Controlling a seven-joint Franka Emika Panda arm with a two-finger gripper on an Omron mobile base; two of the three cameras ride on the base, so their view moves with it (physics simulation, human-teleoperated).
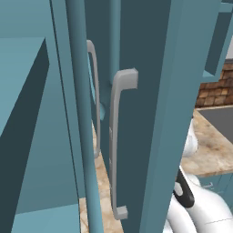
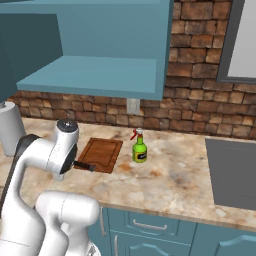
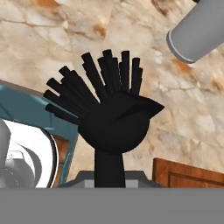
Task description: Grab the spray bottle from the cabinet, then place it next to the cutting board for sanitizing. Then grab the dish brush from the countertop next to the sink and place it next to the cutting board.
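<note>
1. The gripper [image 3: 109, 177] is closed tight on the black handle of the brush [image 3: 111, 109]; its dark bristles fan out over the mottled desk [image 3: 65, 39] in the hand view.
2. In the right base view the brush [image 2: 85, 166] pokes out from behind the arm, over the near edge of the board [image 2: 102, 154].
3. The green spray bottle [image 2: 139, 148] with a red trigger stands upright on the desk [image 2: 170, 175], just beside the board's right edge. Its label is too small to read.
4. A corner of the board [image 3: 188, 175] shows low in the hand view, with a grey cylinder [image 3: 197, 35] at upper right.
5. In the left base view an open teal cabinet door [image 1: 150, 113] with a grey handle [image 1: 116, 141] stands close up.
6. No writing is legible anywhere.
</note>
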